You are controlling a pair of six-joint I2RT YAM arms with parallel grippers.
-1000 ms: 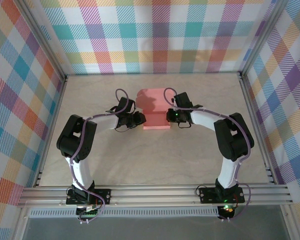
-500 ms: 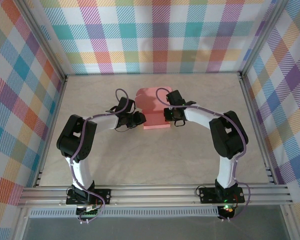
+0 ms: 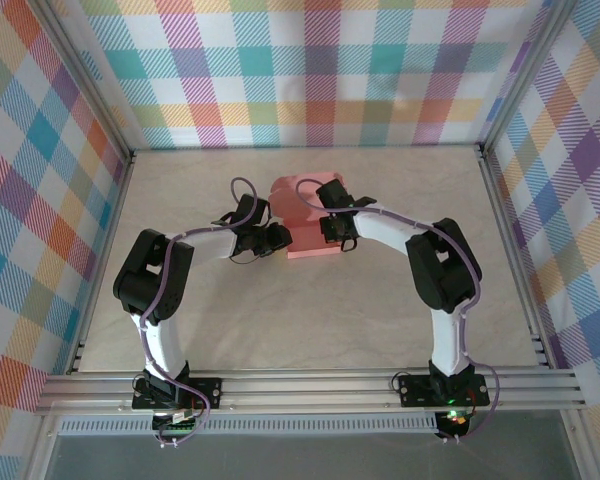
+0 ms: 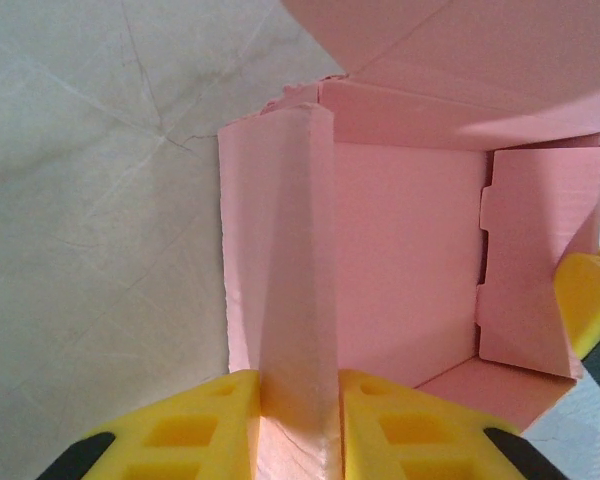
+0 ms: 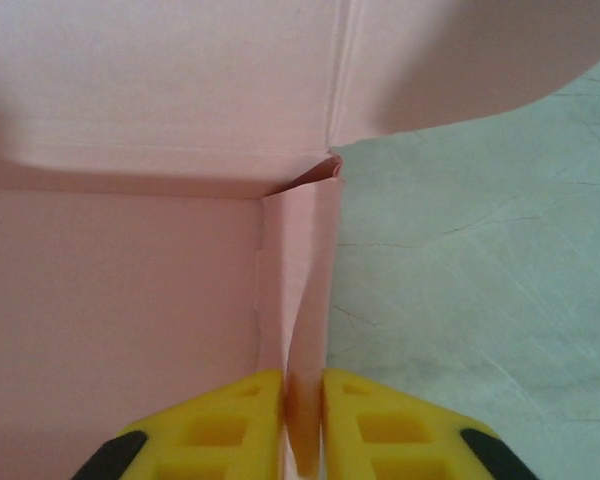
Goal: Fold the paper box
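The paper box (image 3: 302, 205) is salmon-pink card, partly folded up, at the middle of the table's far half. My left gripper (image 3: 281, 238) is at its left side. In the left wrist view the yellow fingers (image 4: 195, 430) are shut on the box's folded left wall (image 4: 298, 300), with the open inside (image 4: 405, 260) beyond. My right gripper (image 3: 331, 229) reaches over the box's right side. In the right wrist view it (image 5: 303, 425) is shut on the thin doubled right wall (image 5: 305, 280), and the lid flap (image 5: 180, 90) stands behind.
The beige table (image 3: 310, 320) has free room in front of the box and to both sides. Checked walls enclose it on three sides. An aluminium rail (image 3: 310, 388) with both arm bases runs along the near edge.
The right arm has swung left, bringing its wrist from the box's right edge to over the box, and its forearm now arches across. The left arm and its grip have not moved.
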